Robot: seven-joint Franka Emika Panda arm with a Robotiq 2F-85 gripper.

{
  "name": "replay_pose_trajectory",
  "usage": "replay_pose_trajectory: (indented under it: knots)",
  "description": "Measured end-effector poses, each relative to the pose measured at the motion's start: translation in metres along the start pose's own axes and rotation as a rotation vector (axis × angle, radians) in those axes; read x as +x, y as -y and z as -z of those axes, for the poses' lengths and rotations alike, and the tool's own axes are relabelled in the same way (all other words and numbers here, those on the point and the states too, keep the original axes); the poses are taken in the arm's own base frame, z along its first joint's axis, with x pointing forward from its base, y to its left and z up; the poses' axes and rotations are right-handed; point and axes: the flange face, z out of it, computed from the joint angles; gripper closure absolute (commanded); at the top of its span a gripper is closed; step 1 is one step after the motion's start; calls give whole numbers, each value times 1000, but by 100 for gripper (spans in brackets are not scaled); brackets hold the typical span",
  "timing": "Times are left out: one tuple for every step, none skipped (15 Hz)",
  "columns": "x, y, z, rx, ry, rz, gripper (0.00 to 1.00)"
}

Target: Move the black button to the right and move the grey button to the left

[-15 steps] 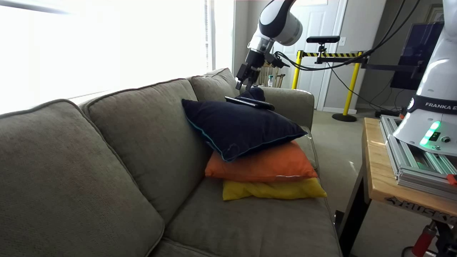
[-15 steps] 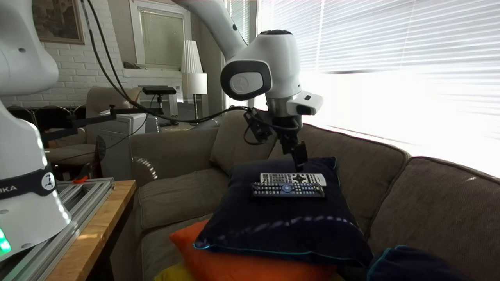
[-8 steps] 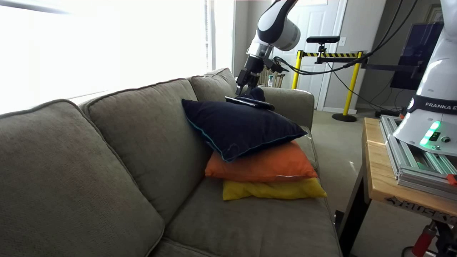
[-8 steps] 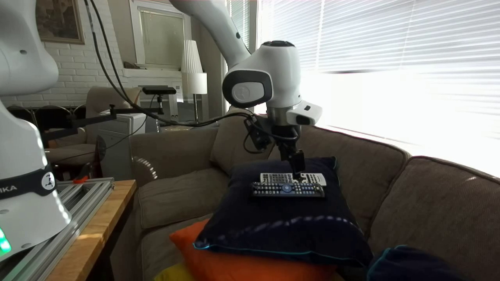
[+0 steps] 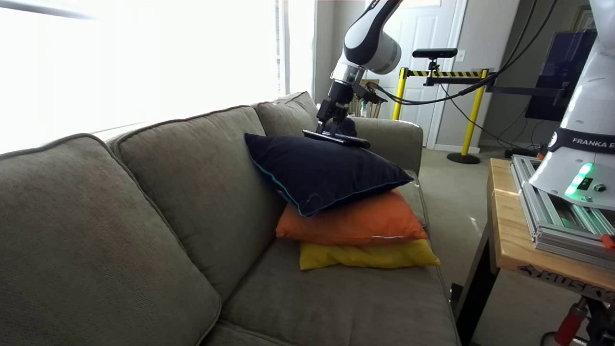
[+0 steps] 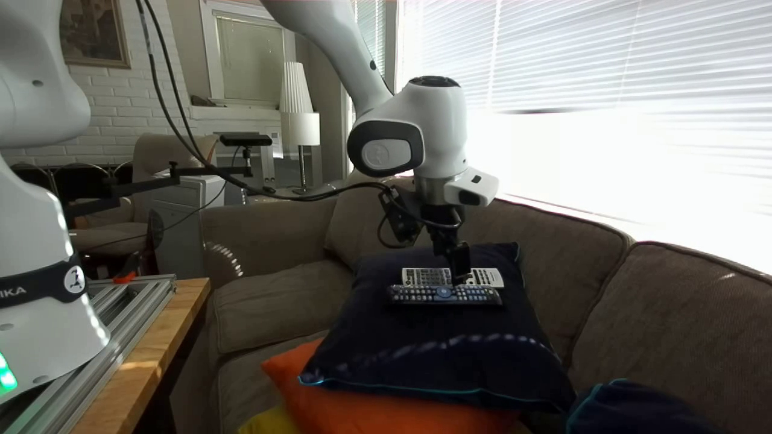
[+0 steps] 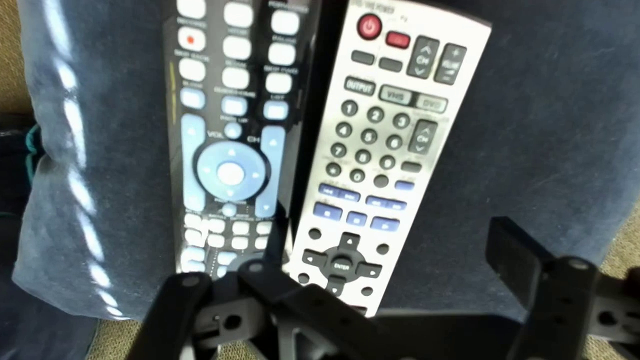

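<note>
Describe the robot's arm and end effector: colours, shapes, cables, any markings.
The arm is white and rounded, with dark trim. Its base carries a black band showing "FRANKA E" before the picture ends, and a glowing green strip. Black cables loop outside the arm. The end effector is black, with two angular fingers.

"OUTPUT", "ENTER" on silver remote

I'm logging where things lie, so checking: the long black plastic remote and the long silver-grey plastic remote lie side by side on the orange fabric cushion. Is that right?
Not quite: an exterior view shows them on the square dark-blue fabric cushion, with the orange cushion below it. The black remote and the silver-grey remote do lie side by side.
</note>
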Motion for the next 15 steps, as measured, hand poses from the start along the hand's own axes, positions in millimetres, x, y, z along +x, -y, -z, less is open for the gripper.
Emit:
replay_pose_trajectory:
  knots:
    - [0,0,-2,1,1,-1,0]
    - [0,-1,-3,2,2,-2,0]
    - [0,-1,-4,3,3,-2,0]
    - [2,0,-5,5,2,-2,0]
    - [2,1,-5,7,1,-2,0]
    - [3,2,-6,9,0,-1,0]
    - [4,3,-7,11,0,0,0]
    - [4,4,-8,12,1,1,0]
    - [4,4,-10,13,3,0,0]
    - [3,3,-11,13,6,-1,0]
    - [2,3,-13,14,9,-2,0]
    - [2,3,-14,14,11,-2,0]
    - [2,2,-14,14,12,-3,0]
    - [2,2,-15,14,12,-3,0]
    - [2,2,-15,14,12,-4,0]
